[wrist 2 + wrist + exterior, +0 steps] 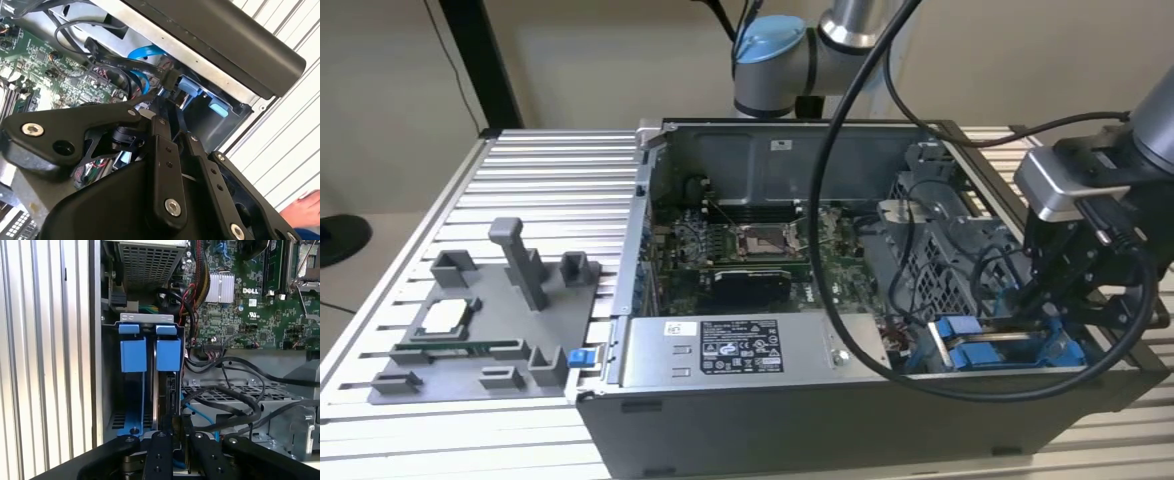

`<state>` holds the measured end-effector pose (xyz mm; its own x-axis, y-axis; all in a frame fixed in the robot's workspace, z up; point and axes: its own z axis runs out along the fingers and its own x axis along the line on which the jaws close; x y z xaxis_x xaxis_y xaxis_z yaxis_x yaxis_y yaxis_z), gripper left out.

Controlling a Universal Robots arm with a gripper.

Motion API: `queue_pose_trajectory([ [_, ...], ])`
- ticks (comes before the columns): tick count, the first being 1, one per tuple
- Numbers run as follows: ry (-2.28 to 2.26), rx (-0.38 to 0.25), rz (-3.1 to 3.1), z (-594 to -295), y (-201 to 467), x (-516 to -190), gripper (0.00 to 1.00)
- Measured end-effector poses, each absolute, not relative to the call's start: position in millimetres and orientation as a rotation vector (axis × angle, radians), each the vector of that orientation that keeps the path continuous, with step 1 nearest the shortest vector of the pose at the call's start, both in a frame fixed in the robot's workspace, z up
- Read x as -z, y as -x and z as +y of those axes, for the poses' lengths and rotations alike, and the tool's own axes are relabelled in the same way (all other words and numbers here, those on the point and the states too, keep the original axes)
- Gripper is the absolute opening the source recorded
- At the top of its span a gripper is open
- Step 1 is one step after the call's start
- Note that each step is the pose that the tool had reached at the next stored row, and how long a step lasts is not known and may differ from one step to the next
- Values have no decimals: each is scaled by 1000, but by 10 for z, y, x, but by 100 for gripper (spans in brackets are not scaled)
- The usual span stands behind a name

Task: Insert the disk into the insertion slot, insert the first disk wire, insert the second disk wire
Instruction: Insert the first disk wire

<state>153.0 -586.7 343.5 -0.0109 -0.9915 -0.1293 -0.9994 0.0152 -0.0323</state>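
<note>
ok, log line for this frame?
disk: in drive bay slot | gripper: at disk's end opposite blue handle | blue cable: beside gripper, ends hidden

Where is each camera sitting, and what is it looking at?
Exterior view: off the arm, above the table, looking down into the open computer case; the arm shows behind the case and at the exterior view's right, over the blue carriers.
First wrist view: on the wrist, looking along the tool at the blue carriers and green circuit board.
Second wrist view: on the wrist, looking past the tool at the same carriers from another angle.
Shared: all three show the carriers and circuit board.
</note>
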Motion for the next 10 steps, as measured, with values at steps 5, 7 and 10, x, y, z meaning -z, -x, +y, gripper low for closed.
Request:
queue_pose_trajectory([
  [5,2125,-102,2152,-5867,-1531,-3410,0],
  [7,2125,-100,2151,-5867,-1531,-3404,0],
  [10,2125,-99,2150,-5867,-1531,-3389,0],
])
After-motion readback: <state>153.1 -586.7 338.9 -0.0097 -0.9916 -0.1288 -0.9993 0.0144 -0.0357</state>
